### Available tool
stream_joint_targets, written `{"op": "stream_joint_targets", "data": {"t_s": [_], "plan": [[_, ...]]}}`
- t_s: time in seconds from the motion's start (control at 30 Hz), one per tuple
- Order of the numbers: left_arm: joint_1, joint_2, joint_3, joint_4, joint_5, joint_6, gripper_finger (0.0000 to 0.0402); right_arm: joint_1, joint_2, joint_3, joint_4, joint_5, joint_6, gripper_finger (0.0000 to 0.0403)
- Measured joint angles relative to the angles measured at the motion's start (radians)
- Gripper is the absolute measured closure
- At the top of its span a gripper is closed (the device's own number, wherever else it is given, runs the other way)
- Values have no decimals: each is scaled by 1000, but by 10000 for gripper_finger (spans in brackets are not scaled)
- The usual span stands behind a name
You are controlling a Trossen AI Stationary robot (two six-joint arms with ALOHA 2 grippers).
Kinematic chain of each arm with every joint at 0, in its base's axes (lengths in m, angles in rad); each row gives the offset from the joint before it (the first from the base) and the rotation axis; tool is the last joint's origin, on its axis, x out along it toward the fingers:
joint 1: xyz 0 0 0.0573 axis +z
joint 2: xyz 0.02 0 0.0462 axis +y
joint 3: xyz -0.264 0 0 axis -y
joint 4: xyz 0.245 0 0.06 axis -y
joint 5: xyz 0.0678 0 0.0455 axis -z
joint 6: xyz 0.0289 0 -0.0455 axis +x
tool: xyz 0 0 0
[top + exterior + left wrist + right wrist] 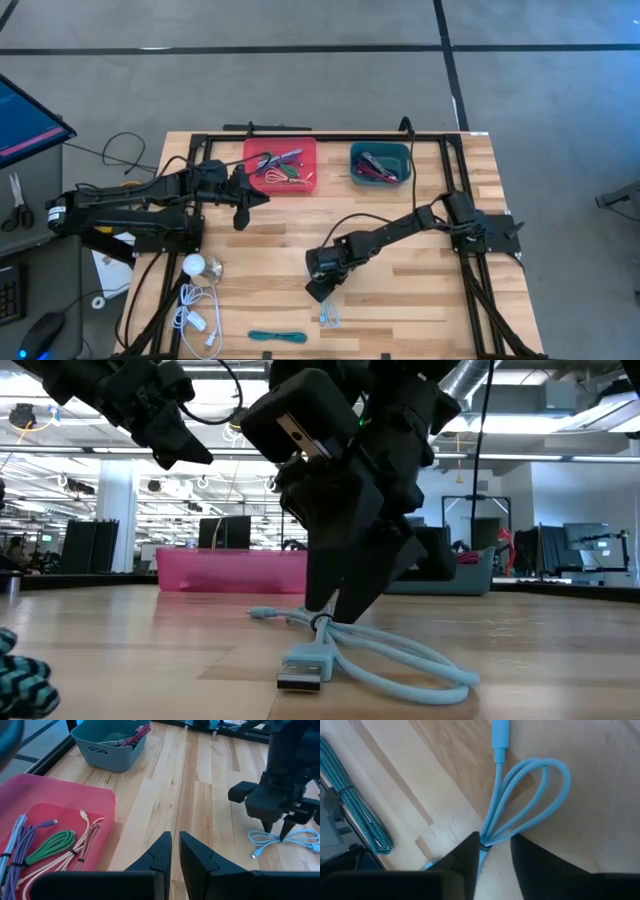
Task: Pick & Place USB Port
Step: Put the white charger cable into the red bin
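the table (420,290) carries a pink tray (300,186) and a teal bin (400,175) at its far edge. well nearer than the tray, the light blue usb cable (390,660) lies flat, its long axis running toward the near edge. the right end effector (494,851) stands directly over it, fingers narrowly apart straddling the tied middle, not yet clamped. the left end effector (175,851), closed and empty, hovers beside the tray, farther off.
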Motion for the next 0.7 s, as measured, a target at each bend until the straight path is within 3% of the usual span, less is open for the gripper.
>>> {"op": "stream_joint_targets", "data": {"t_s": [0.23,0.47,0.7], "plan": [[0,9,0,-5,0,-1,367,0,6,-1,11,16,-51,390],[0,11,0,-3,0,0,367,-17,-15,-3,0,38,-128,401],[0,11,0,-3,0,1,367,-66,-137,-3,-81,203,-247,402]]}}
